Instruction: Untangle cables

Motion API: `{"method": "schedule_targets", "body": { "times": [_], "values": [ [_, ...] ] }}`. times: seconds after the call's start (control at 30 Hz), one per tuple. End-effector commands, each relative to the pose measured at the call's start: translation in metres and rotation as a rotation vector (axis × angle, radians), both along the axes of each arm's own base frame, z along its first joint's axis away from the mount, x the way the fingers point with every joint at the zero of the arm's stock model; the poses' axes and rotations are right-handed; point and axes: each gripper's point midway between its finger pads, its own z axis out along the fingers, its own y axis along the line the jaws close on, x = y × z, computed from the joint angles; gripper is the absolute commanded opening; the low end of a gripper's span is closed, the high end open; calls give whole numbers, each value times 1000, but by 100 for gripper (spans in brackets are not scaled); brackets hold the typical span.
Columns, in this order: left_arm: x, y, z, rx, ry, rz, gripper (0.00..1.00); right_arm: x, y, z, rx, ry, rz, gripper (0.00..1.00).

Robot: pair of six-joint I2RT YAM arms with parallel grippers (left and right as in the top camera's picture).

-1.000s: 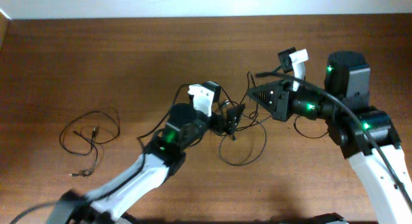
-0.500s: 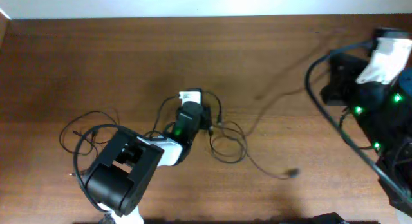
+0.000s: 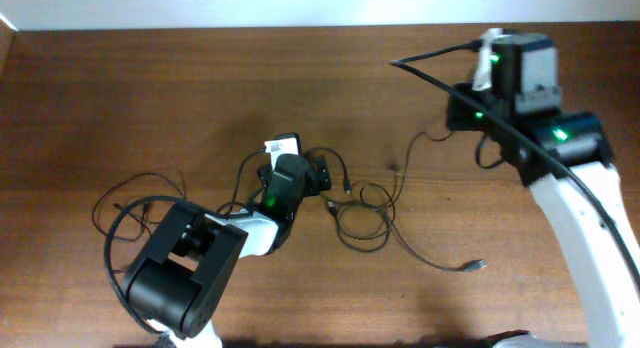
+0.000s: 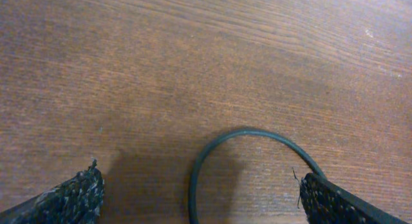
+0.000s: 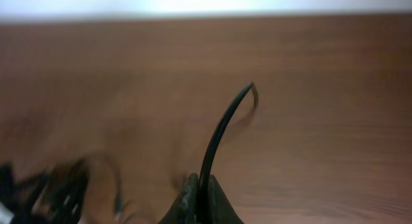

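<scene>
Pinching a thin black cable [image 5: 222,127] between fingers pressed together, the right gripper [image 5: 198,193] holds it so that it arcs up and away ahead of the tips. The left gripper [image 4: 203,197] sits low over the table [image 4: 193,44] with its fingers spread wide and a loop of cable [image 4: 257,135] lying flat between them. To its left, beside its arm, a second cable [image 3: 140,203] lies coiled, well apart.
</scene>
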Motion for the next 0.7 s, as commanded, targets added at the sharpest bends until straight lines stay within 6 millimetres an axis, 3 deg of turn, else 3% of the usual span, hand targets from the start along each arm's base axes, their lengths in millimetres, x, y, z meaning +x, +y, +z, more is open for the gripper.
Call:
{"method": "schedule_targets", "body": {
  "times": [0.0, 0.07, 0.17, 0.23, 0.33, 0.43, 0.57, 0.67],
  "values": [
    [-1, 0, 9, -13, -7, 6, 99, 3, 38, -36, 81, 127, 192, 4],
    [-1, 0, 10, -15, -9, 6, 99, 0, 37, -67, 67, 240, 186, 4],
    [-1, 0, 10, -15, -10, 6, 99, -20, 33, -110, 43, 436, 174, 4],
    [-1, 0, 10, -16, -11, 6, 100, -37, 30, -153, 56, 628, 96, 4],
    [-1, 0, 10, -16, -11, 6, 99, -44, 40, -200, 78, 774, 95, 4],
    [-1, 0, 10, -14, -8, 6, 99, -50, 49, -220, 55, 832, 116, 4],
    [-2, 1, 9, -12, -5, 6, 99, -58, 58, -227, 55, 852, 139, 9],
    [-2, 0, 9, -12, -5, 6, 99, -70, 67, -246, 65, 863, 185, 10]
  ]
}}
